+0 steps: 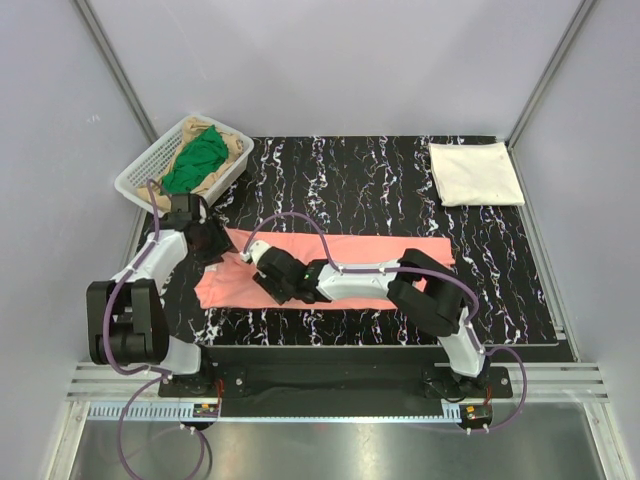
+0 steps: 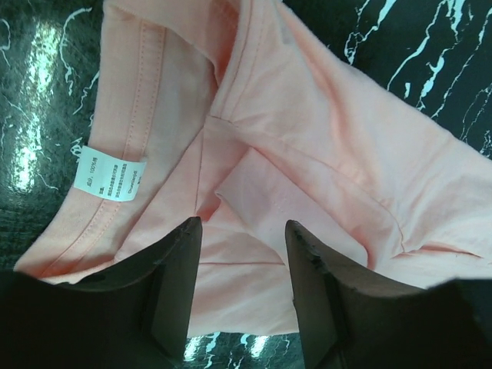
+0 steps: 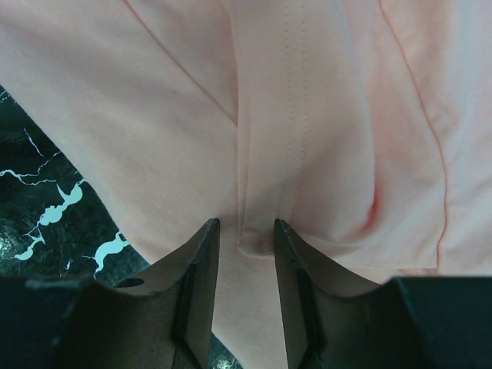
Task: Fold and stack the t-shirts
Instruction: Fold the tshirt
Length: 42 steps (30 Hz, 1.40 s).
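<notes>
Lying across the middle of the surface [image 1: 350, 180], the salmon-pink t-shirt [image 1: 390, 248] stretches left to right; a folded cream t-shirt [image 1: 475, 172] sits far right. Left wrist: left pincer [image 2: 244, 227] spread over pink cloth. Right wrist: right pincer [image 3: 246, 224] part open around a pink fold.

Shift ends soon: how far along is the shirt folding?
Done: one cream-white cloth t-shirt lies folded, far right. In progress: the salmon-pink cloth t-shirt, partly folded, not yet pinched by either gripper. Remaining: a green t-shirt and a tan t-shirt in the white plastic mesh basket.
</notes>
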Each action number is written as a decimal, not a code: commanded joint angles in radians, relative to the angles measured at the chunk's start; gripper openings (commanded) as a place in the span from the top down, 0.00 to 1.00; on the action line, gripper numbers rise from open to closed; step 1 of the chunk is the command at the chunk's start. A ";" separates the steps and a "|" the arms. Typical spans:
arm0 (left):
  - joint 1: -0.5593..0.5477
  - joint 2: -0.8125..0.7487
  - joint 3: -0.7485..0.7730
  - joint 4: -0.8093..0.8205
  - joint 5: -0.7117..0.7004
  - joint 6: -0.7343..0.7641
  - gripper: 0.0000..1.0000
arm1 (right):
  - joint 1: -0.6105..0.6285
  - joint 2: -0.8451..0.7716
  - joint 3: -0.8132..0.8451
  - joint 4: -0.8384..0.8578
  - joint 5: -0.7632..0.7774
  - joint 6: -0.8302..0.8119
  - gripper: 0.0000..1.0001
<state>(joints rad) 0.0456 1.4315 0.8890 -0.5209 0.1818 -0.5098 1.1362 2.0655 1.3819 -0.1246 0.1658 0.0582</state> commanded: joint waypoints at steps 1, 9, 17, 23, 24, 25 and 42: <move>0.000 0.003 -0.010 0.048 -0.004 -0.019 0.49 | 0.013 0.011 0.031 0.017 0.029 -0.024 0.58; -0.001 0.029 -0.036 0.097 -0.021 -0.044 0.53 | 0.022 0.004 0.011 0.017 0.089 -0.034 0.59; -0.033 0.040 -0.050 0.145 -0.004 -0.058 0.65 | 0.023 -0.022 -0.006 0.031 0.112 -0.008 0.85; -0.041 0.023 -0.065 0.139 -0.025 -0.053 0.90 | 0.023 -0.045 -0.017 0.031 0.132 -0.005 1.00; -0.041 0.014 -0.065 0.137 -0.027 -0.052 0.96 | 0.023 -0.054 -0.020 0.031 0.135 -0.001 1.00; -0.039 0.009 -0.064 0.134 -0.034 -0.050 1.00 | 0.023 -0.057 -0.023 0.031 0.135 -0.001 1.00; -0.095 -0.120 -0.056 0.044 -0.137 -0.091 1.00 | 0.022 -0.217 -0.096 0.080 0.136 0.038 1.00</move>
<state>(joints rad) -0.0353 1.3369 0.8162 -0.4778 0.0891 -0.5896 1.1492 1.9114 1.2850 -0.0975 0.2554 0.0769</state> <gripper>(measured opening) 0.009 0.011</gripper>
